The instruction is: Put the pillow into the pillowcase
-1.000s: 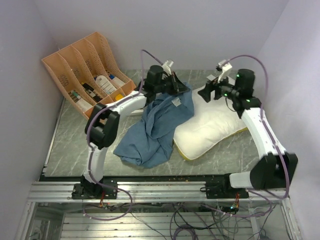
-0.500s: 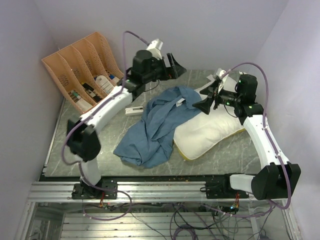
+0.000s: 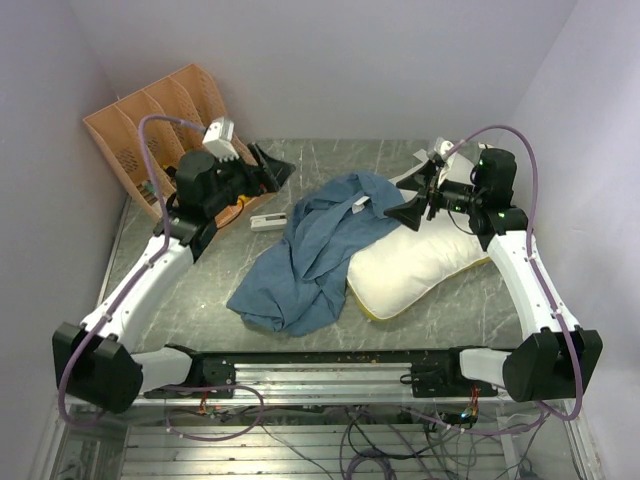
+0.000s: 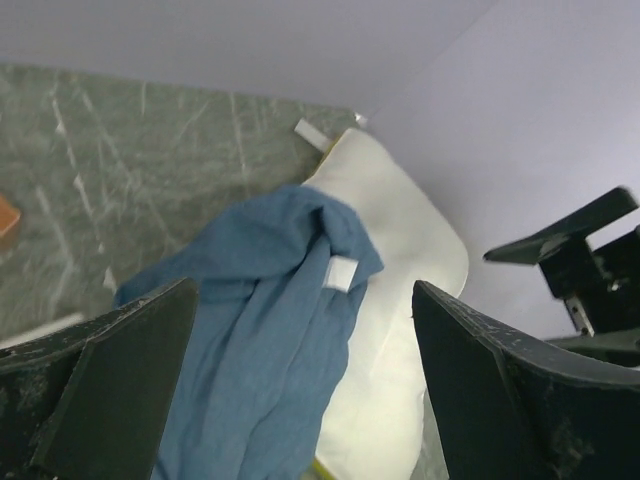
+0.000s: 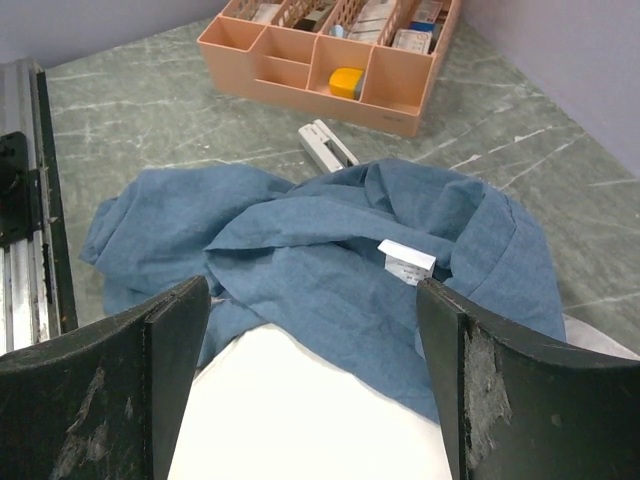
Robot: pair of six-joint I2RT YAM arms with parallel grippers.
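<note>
The blue pillowcase [image 3: 310,250] lies crumpled in the middle of the table, its top edge with a white tag draped over the left end of the cream pillow [image 3: 425,262]. My left gripper [image 3: 272,170] is open in the air to the left of the cloth, holding nothing; its wrist view looks between its fingers at the pillowcase [image 4: 260,320] and the pillow [image 4: 400,250]. My right gripper [image 3: 415,195] is open high above the spot where the pillowcase [image 5: 330,235] overlaps the pillow [image 5: 300,410], with nothing between its fingers.
An orange divided organiser [image 3: 165,145] with small items stands at the back left, close behind the left arm. A small white flat object [image 3: 265,221] lies on the marble table [image 3: 200,290] between the organiser and the cloth. Walls close in left, back and right.
The left gripper opened, let go of the pillowcase's top edge and swung back left toward the organiser. The right gripper moved left over the pillow's covered end.
</note>
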